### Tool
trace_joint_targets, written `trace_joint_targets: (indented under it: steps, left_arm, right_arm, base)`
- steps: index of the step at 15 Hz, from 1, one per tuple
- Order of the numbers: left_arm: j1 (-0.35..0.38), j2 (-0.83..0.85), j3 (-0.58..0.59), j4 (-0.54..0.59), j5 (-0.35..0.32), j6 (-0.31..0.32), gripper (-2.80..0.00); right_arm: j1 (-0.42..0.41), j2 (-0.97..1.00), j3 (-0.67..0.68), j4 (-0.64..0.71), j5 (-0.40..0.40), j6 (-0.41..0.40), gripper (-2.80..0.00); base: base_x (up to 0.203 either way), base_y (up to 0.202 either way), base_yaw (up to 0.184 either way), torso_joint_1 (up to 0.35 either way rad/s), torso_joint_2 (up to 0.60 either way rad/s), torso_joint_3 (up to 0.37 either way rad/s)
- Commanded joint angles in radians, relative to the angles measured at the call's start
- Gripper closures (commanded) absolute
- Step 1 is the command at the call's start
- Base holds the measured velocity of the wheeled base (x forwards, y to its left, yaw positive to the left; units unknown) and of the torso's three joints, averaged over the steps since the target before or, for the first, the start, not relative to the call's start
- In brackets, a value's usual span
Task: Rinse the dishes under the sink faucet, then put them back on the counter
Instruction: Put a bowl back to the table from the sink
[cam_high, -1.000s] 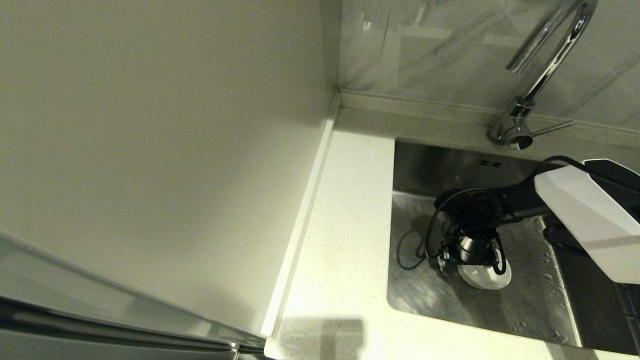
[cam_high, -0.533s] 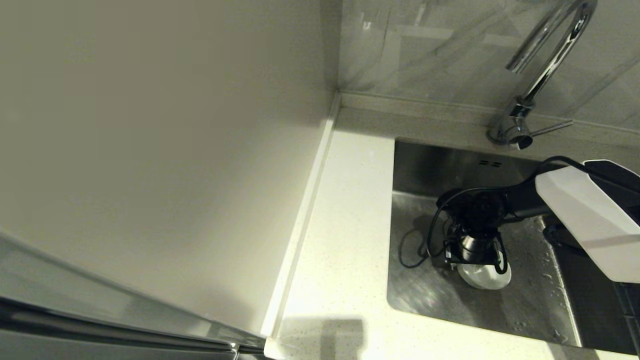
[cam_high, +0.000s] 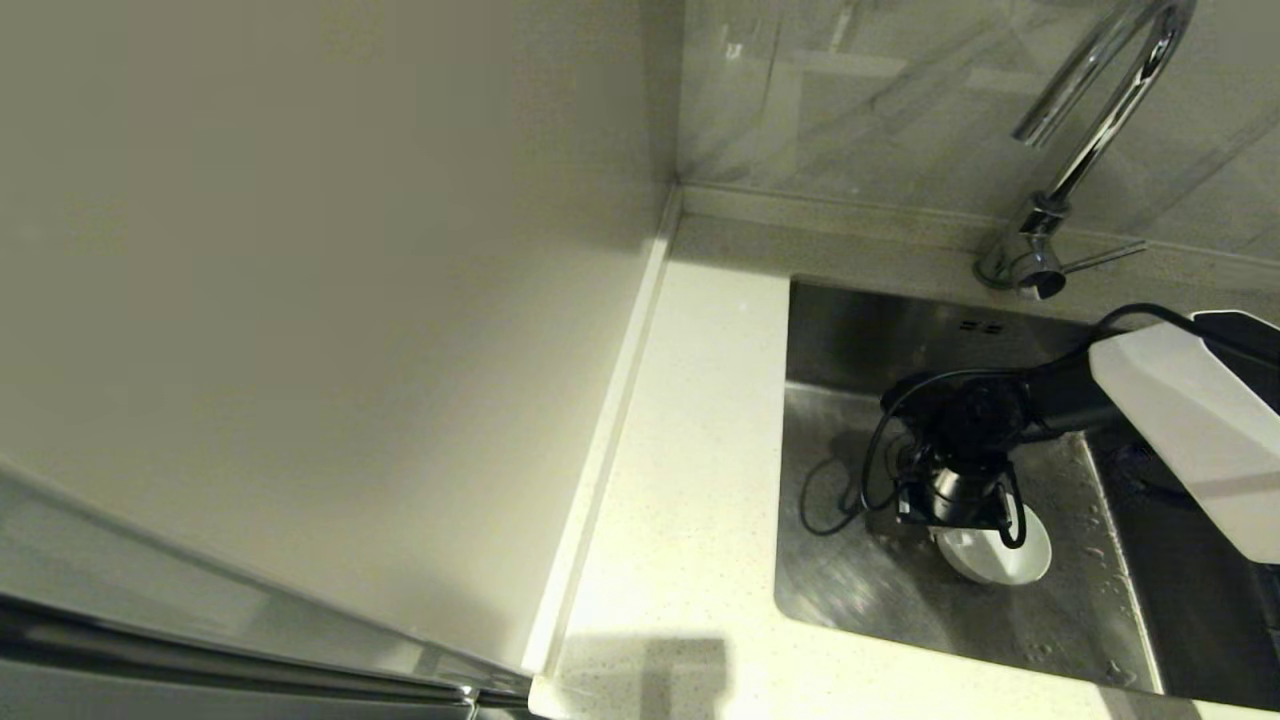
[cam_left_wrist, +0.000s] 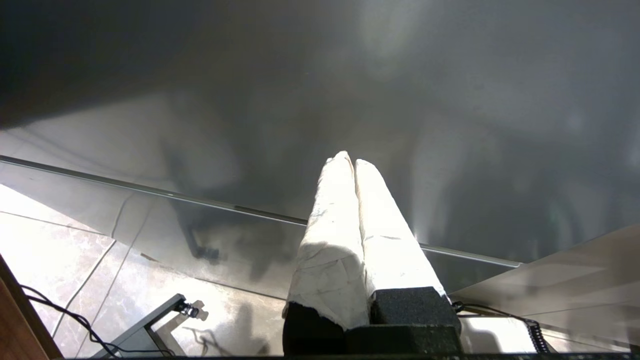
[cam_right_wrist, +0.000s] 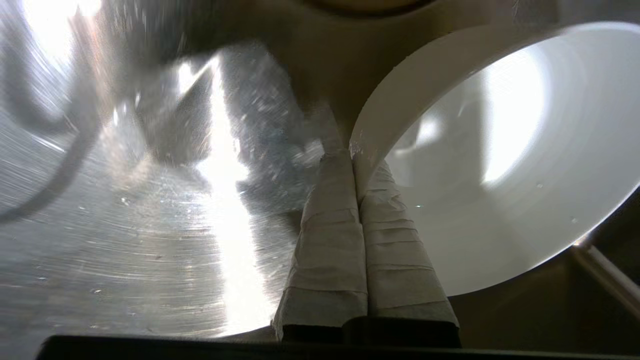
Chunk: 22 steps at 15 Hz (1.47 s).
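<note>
My right pincer (cam_right_wrist: 354, 160) is clamped on the rim of the white bowl (cam_right_wrist: 500, 165), one finger inside, one outside, for a firm lift. Sink (cam_high: 850, 590) floor lies beneath; the faucet (cam_high: 1090, 130) waits above and behind. Left pincer (cam_left_wrist: 354, 167), pressed together and empty, hangs parked.

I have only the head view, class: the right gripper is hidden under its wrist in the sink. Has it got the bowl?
Observer: Yes. In the right wrist view the right gripper is shut on the rim of the white bowl.
Operator: Is anything in the bowl?
Observer: No, only a few droplets on the inside.
Operator: And the left gripper?
Observer: The left gripper is shut and holds nothing, hanging above a tiled floor.
</note>
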Motion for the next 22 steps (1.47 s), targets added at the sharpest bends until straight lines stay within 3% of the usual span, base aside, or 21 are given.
trace_joint_targets:
  steps: [1,6,8,9,12,14,17,18,19,22]
  left_arm:
    - [-0.001,-0.003,0.0,0.0,0.001,0.0,0.0]
    - [0.0,-0.003,0.0,0.0,0.001,0.0,0.0]
    - [0.0,-0.003,0.0,0.0,0.001,-0.001,0.0]
    - [0.0,-0.004,0.0,0.0,0.002,0.0,0.0]
    - [0.0,-0.003,0.0,0.0,0.001,0.001,0.0]
    - [0.0,-0.004,0.0,0.0,0.001,-0.001,0.0]
    - [-0.001,-0.003,0.0,0.0,0.001,0.0,0.0]
    - [0.0,-0.003,0.0,0.0,0.001,0.0,0.0]
    - [0.0,-0.003,0.0,0.0,0.001,0.0,0.0]
    - [0.0,-0.004,0.0,0.0,0.001,0.0,0.0]
  right_arm:
    - [-0.013,-0.079,0.003,0.001,-0.006,0.005,0.0]
    - [-0.027,-0.402,0.051,-0.001,-0.049,0.043,0.0]
    - [-0.05,-0.559,0.064,0.0,0.004,0.05,0.0]
    - [-0.074,-0.627,0.067,0.003,0.127,0.056,0.0]
    - [-0.148,-0.715,-0.001,0.096,0.657,0.146,0.0]
    - [-0.175,-0.728,-0.087,0.141,0.968,0.282,0.0]
    - [-0.273,-0.722,-0.252,0.151,1.479,0.582,0.0]
    - [-0.316,-0.711,-0.317,0.137,1.593,0.699,0.0]
    - [-0.349,-0.704,-0.352,0.086,1.648,0.768,0.0]
    - [-0.409,-0.705,-0.29,0.034,1.665,0.783,0.0]
  base:
    - [0.0,0.0,0.0,0.0,0.0,0.0]
    - [0.0,0.0,0.0,0.0,0.0,0.0]
    - [0.0,0.0,0.0,0.0,0.0,0.0]
    - [0.0,0.0,0.0,0.0,0.0,0.0]
    - [0.0,0.0,0.0,0.0,0.0,0.0]
    - [0.0,0.0,0.0,0.0,0.0,0.0]
    - [0.0,0.0,0.0,0.0,0.0,0.0]
    - [0.0,0.0,0.0,0.0,0.0,0.0]
    - [0.0,0.0,0.0,0.0,0.0,0.0]
    - [0.0,0.0,0.0,0.0,0.0,0.0]
